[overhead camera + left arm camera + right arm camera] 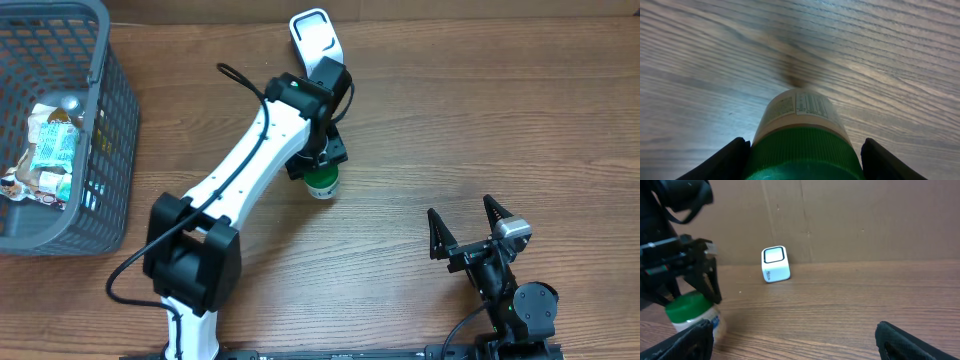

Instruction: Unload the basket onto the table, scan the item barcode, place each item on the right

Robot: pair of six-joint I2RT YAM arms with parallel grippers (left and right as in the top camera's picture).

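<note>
Looking down from overhead, I see the left gripper (319, 168) grasping a small bottle (322, 184) by its green cap (805, 156), near the middle of the table (480, 120) and a little toward the far edge. Part of the bottle is hidden under the wrist there. On the left wrist camera the black fingers (722, 162) sit against both sides of the cap. The pale label (799, 107) carries fine print too blurred for me to read. The bottle's base hangs above the wood.

The white barcode scanner (314, 35) stands at the far edge, its lower part covered by the arm. The right gripper (468, 232) sits near the near edge toward the right corner, jaws spread wide with nothing between them. A grey basket (112, 120) at the far left corner is cut off by the frame; crumpled snack packets (50, 150) lie inside.
</note>
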